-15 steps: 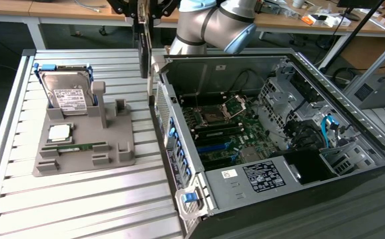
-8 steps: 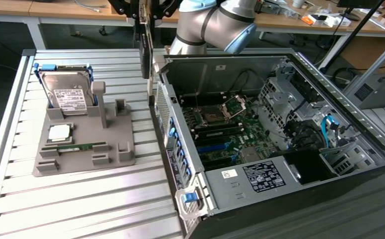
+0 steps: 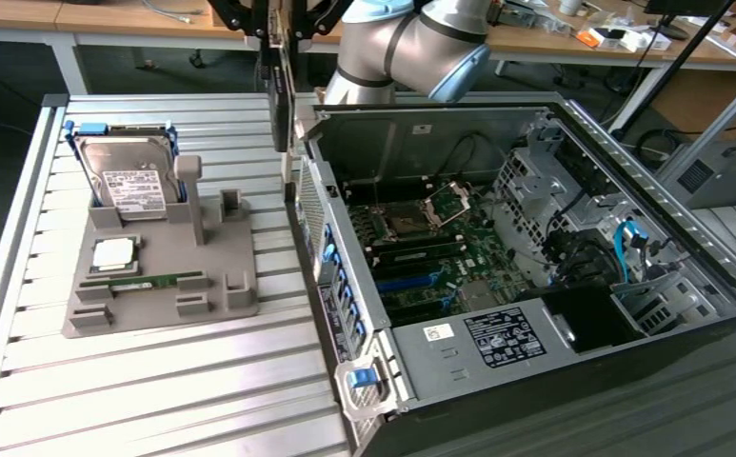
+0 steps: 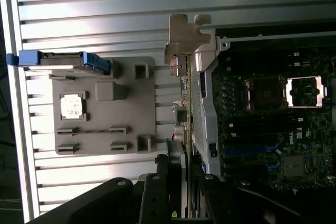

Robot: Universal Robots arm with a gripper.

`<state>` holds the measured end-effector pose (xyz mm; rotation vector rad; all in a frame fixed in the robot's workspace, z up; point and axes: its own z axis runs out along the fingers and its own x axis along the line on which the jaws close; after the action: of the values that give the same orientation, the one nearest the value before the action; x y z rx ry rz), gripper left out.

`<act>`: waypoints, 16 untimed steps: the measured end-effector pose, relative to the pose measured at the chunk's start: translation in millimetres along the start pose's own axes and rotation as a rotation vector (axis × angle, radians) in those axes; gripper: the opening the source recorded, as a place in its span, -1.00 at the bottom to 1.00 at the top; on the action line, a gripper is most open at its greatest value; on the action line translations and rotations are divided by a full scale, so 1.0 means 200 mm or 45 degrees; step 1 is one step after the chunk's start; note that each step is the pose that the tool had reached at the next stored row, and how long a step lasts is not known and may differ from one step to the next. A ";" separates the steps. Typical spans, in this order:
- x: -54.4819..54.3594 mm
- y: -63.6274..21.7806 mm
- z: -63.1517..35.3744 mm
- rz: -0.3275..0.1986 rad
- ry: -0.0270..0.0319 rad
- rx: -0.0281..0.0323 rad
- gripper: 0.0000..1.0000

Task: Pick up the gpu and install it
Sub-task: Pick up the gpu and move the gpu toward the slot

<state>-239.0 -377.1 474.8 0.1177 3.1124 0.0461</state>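
The gpu (image 3: 281,90) hangs edge-on as a thin dark card above the slatted table, just outside the open computer case's (image 3: 672,257) wall on the exterior view's left. My gripper (image 3: 273,17) holds it from above, shut on the card. In the wrist view the gpu (image 4: 184,95) runs as a narrow strip away from my gripper (image 4: 181,184), ending in its silver bracket (image 4: 185,38). The card lies between the grey fixture and the case rim. The motherboard (image 3: 425,252) lies exposed inside the case, with its blue slots (image 4: 247,150) seen from the wrist.
A grey fixture (image 3: 215,295) on the table holds a hard drive (image 3: 132,181) in a blue frame, a processor chip (image 3: 113,252) and a green memory stick (image 3: 146,283). Drive cages and cables (image 3: 596,238) fill the case's side toward the exterior view's right. Desks stand behind.
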 end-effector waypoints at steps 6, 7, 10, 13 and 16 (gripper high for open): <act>0.00 0.000 0.005 0.000 0.0000 0.0003 -0.47; 0.00 -0.001 0.006 0.000 0.0000 0.0003 -0.47; 0.00 -0.001 0.009 0.000 0.0000 0.0004 -0.47; -0.01 -0.001 0.011 0.000 0.0000 0.0007 -0.47; -0.01 -0.001 0.014 0.000 -0.0001 0.0008 -0.47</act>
<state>-237.6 -377.3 472.0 0.1177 3.1124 0.0451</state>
